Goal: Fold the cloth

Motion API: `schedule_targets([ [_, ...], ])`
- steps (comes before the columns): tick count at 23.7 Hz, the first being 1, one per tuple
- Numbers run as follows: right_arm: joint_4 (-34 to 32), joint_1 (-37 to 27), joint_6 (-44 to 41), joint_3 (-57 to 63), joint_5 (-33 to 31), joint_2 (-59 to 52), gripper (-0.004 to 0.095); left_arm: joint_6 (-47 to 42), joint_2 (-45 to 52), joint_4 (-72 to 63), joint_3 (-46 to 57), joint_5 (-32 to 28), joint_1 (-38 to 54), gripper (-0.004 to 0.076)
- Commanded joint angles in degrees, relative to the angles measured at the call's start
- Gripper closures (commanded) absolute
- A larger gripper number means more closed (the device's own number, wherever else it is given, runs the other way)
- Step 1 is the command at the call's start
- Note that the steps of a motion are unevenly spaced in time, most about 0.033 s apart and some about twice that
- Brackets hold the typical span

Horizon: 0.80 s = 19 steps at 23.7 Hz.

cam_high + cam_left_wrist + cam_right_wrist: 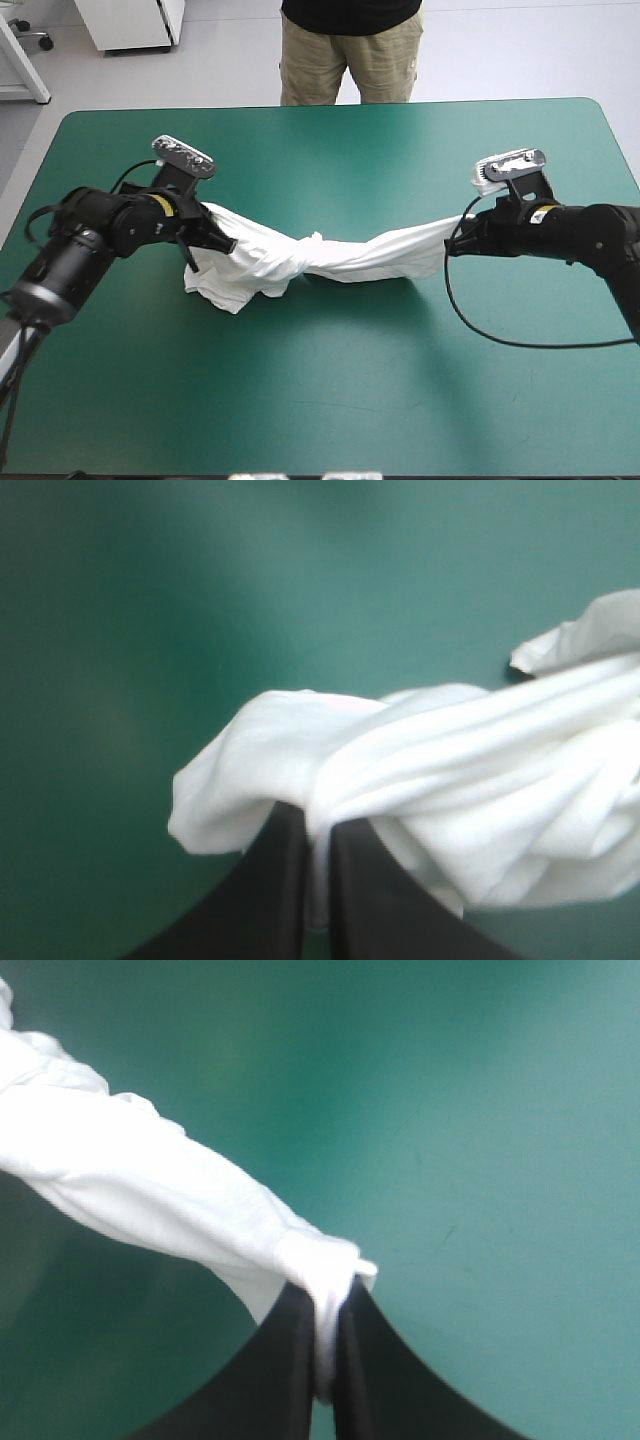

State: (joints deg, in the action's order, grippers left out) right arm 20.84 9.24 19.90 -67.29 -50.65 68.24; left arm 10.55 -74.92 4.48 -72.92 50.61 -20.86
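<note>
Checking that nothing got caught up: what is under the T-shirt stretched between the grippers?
Under the raised span of the T-shirt near the right gripper only teal-green cover shows. Where it sags beside the left gripper, whatever lies beneath is hidden.

You have nothing to read here: no text, number or sign shows on the T-shirt (330, 258) or the table (330, 380). A small yellow patch (160, 206) on the left arm may be a label, but it is too small to tell.

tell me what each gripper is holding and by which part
Both hold the T-shirt: the left gripper pinches a bunched fold at one end, the right gripper the opposite end.
</note>
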Motion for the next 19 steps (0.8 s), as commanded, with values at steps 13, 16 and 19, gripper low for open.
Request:
schedule_targets([
  [13, -1.18, -0.18, 0.98, -2.89, 30.83, 21.24, 0.0724, -6.37, -26.11, -0.2, -8.98, -37.17, -0.17, 0.0561],
  [16, -1.18, -0.18, 0.21, -2.89, 33.79, 24.14, 0.0472, -7.65, -27.48, -0.43, -11.14, -36.86, -0.17, 0.027],
  [19, -1.84, -2.06, 0.21, -4.84, 35.0, 22.88, 0.0426, -10.55, -26.42, 0.05, -15.34, -33.29, 0.78, 0.0204],
])
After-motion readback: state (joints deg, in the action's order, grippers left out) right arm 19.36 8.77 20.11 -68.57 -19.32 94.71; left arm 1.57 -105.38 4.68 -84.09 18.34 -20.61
